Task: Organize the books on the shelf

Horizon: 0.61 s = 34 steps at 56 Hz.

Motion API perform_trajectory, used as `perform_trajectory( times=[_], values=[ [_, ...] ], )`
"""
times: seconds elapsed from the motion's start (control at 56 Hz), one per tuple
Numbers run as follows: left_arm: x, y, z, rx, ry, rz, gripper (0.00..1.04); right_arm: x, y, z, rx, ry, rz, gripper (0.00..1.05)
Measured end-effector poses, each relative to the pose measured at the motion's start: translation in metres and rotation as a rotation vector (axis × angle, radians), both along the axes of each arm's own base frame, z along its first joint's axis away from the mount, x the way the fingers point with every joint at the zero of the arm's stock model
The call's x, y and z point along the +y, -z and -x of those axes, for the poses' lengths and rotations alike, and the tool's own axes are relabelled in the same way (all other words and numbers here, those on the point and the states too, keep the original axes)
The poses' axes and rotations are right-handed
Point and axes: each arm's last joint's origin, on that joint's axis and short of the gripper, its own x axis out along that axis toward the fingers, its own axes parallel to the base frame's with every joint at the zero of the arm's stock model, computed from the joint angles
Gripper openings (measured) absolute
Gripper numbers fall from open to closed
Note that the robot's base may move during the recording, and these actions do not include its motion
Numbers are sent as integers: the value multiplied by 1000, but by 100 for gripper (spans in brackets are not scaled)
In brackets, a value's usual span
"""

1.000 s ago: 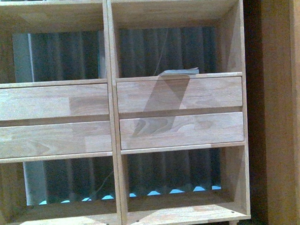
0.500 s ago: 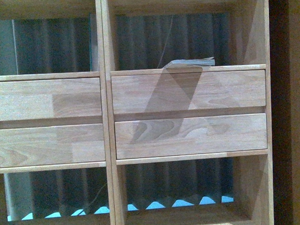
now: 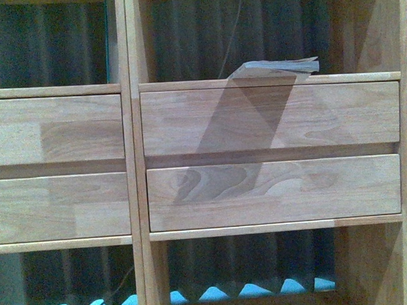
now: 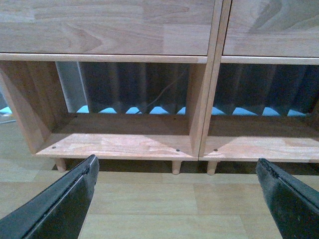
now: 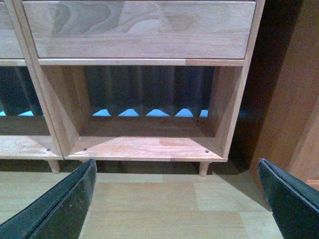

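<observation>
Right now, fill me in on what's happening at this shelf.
Nothing is being handled. One thin pale book lies flat in the right-column cubby of the pale natural-wood shelf, just above the two drawers. Both the left gripper and the right gripper are open and empty, held low facing the bottom cubbies.
</observation>
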Motion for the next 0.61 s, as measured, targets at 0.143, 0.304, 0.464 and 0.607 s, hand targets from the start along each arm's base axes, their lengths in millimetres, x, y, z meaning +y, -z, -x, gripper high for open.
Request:
perform_trajectory(
  times=[0.143, 0.304, 0.464, 0.607],
  values=[
    [0, 0, 0, 0, 0, 0, 97, 0, 0, 0, 0, 0, 0, 98],
    [0, 0, 0, 0, 0, 0, 97, 0, 0, 0, 0, 0, 0, 98],
    [0, 0, 0, 0, 0, 0, 97, 0, 0, 0, 0, 0, 0, 98],
    [0, 0, 0, 0, 0, 0, 97, 0, 0, 0, 0, 0, 0, 98]
  ],
)
